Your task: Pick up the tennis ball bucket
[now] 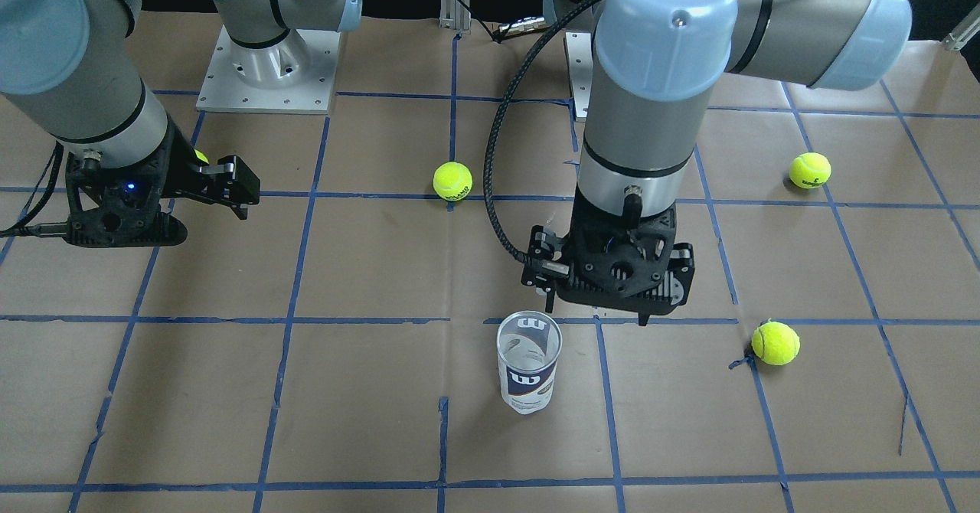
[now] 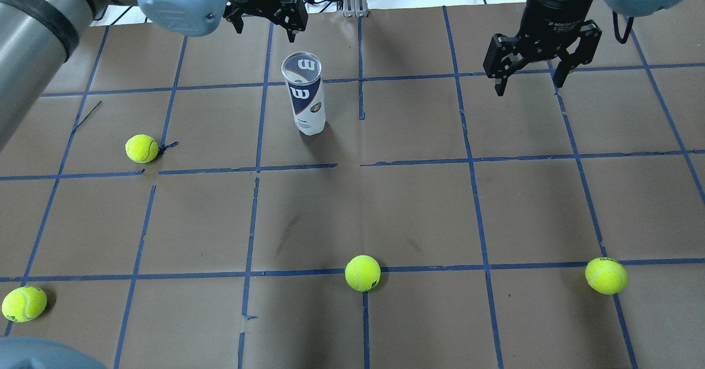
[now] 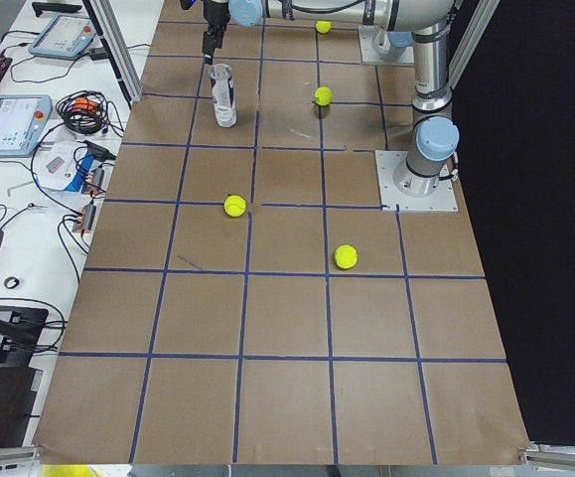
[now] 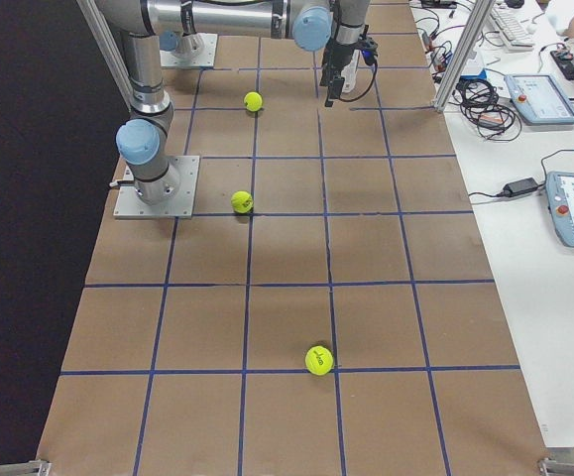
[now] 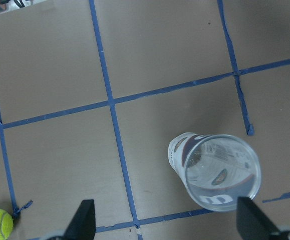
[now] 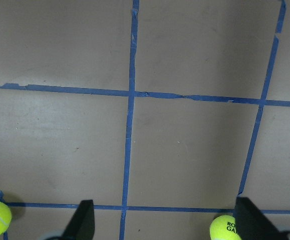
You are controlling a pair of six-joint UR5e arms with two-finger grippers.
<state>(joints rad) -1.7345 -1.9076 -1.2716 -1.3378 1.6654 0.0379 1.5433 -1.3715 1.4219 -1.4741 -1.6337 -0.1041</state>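
Observation:
The tennis ball bucket point(image 1: 528, 364) stands upright on the brown table, a clear can with a white and navy label, its top open and nothing inside. It also shows in the overhead view point(image 2: 305, 96) and the exterior left view point(image 3: 224, 94). My left gripper point(image 1: 597, 310) is open and empty, hovering above the bucket and a little to one side of it. In the left wrist view the bucket point(image 5: 215, 172) lies below, close to the right-hand finger point(image 5: 252, 222). My right gripper point(image 2: 529, 80) is open and empty, well away from the bucket.
Several loose tennis balls lie on the table: one point(image 2: 141, 148) left of the bucket, one point(image 2: 362, 273) near the middle front, one point(image 2: 606, 275) at the right, one point(image 2: 23, 304) at the front left. Blue tape lines grid the brown paper point(image 2: 418, 209).

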